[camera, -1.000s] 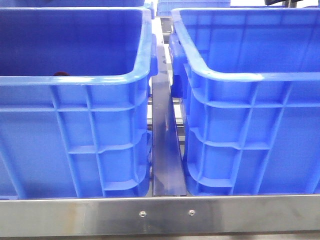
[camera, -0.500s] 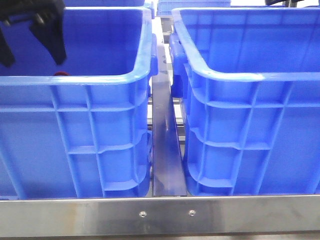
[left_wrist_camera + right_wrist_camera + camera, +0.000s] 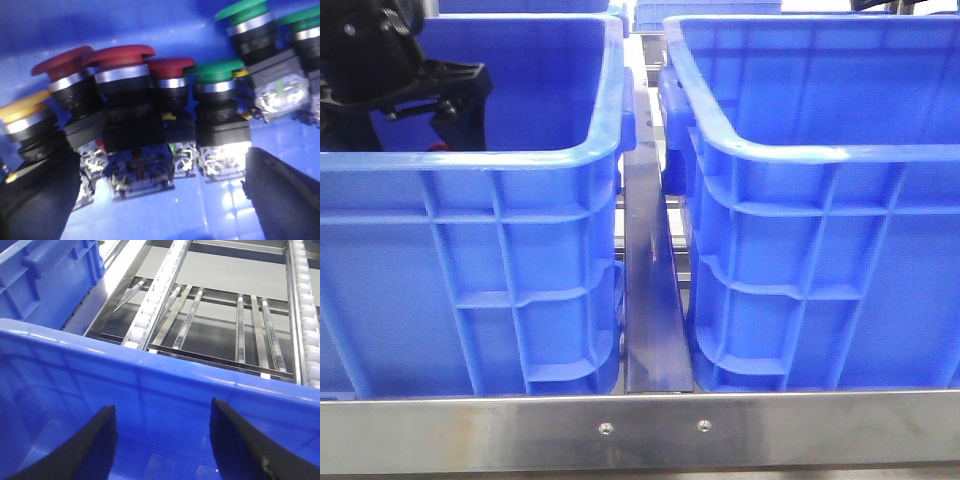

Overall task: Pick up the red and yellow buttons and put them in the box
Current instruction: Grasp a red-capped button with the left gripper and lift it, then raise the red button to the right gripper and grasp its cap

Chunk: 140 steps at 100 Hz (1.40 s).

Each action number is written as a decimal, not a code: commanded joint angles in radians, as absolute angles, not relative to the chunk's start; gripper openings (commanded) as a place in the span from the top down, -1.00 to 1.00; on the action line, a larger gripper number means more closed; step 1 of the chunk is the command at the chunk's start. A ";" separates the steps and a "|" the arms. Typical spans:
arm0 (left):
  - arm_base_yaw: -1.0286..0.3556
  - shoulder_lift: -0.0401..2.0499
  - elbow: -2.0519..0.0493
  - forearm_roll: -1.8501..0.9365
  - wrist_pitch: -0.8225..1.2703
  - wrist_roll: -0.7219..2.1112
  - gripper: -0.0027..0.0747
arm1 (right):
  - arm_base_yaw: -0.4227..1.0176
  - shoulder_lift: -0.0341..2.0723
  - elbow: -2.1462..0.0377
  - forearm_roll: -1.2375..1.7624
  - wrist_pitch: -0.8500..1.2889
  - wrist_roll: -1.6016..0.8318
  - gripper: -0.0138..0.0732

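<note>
Several push buttons stand in a row on the floor of the left blue crate (image 3: 470,160). In the left wrist view the red buttons (image 3: 125,57) with mushroom caps are in the middle and a yellow button (image 3: 22,107) is at one end. My left gripper (image 3: 160,200) is open just in front of them, its fingers (image 3: 40,200) spread wide and holding nothing. From the front, the left gripper (image 3: 410,130) is low inside that crate, beside a sliver of red (image 3: 438,146). The box (image 3: 820,155) is the right crate. My right gripper (image 3: 162,440) hangs open above it.
Green buttons (image 3: 217,72) stand beside the red ones in the same row. A steel divider (image 3: 655,300) runs between the two crates and a metal rail (image 3: 640,430) crosses the front. Roller conveyor tracks (image 3: 220,325) and another blue crate (image 3: 45,280) lie beyond the box wall.
The left gripper came into the front view from the upper left and has dropped lower into the left crate. The crates have not moved.
</note>
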<state>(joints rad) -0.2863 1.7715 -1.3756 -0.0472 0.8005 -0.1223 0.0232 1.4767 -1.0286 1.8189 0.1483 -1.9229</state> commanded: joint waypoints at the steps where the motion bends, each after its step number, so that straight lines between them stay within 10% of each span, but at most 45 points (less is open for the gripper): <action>1: -0.292 1.733 -1.409 -0.055 0.742 -0.132 -0.67 | 0.016 1.434 -1.053 1.898 0.175 -1.928 -0.32; 39: -0.292 1.758 -1.409 -0.055 0.713 -0.132 -0.61 | 0.016 1.434 -1.053 1.898 0.174 -1.928 -0.32; 80: -0.284 1.758 -1.409 -0.055 0.719 -0.130 0.71 | 0.016 1.434 -1.053 1.898 0.175 -1.928 -0.32; 140: -0.392 1.489 -1.409 -0.358 0.747 0.270 0.74 | 0.016 1.434 -1.053 1.898 0.187 -1.928 -0.32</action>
<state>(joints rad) -0.3812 1.5685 -1.3777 -0.2423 0.7679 0.1749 0.0232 1.4763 -1.0286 1.8189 0.1483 -1.9206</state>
